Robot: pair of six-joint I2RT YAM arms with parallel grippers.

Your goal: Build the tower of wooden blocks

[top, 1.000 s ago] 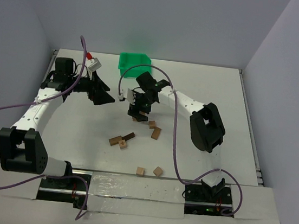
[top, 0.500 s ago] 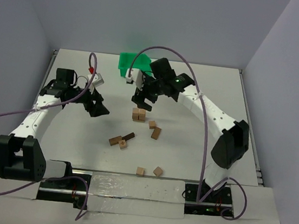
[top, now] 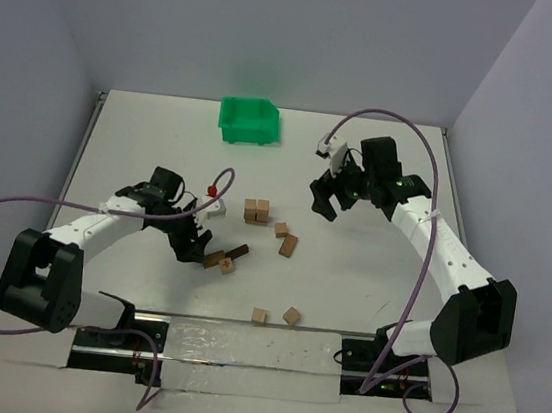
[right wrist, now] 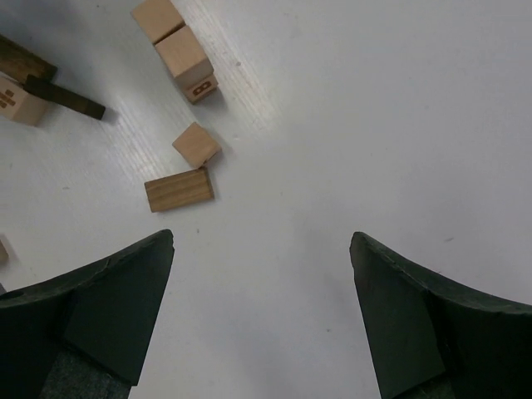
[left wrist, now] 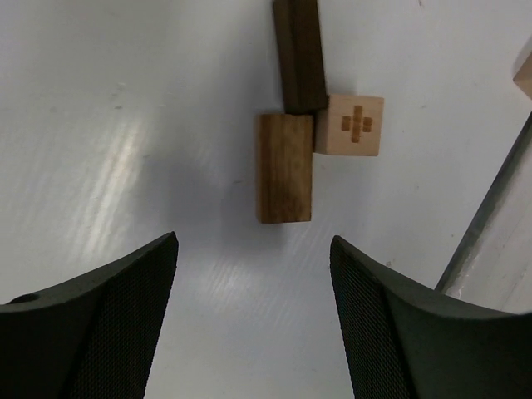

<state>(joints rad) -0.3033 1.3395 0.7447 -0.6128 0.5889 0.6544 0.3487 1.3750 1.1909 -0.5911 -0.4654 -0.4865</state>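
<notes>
Wooden blocks (top: pixel 291 315) lay scattered around mid-frame: a pair of tan cubes (top: pixel 256 210) touching atop a lower layer, a cube (top: pixel 281 229) and short bar (top: pixel 288 245) just lower right, a dark bar (top: pixel 237 253) touching a tan bar (top: pixel 212 258) and marked cube (top: pixel 227 266), two cubes (top: pixel 259 316) apart lower down

Soft, even white light fell from above. The table (top: pixel 368 278) carried a faint sheen, with pale glare streaks in both wrist views. Shadows beside the wood blocks (top: pixel 255 210) were short and diffuse. The fingers (left wrist: pixel 100 332) of the left pincer (left wrist: pixel 253 249) came out nearly black, while the blocks were sharp.
</notes>
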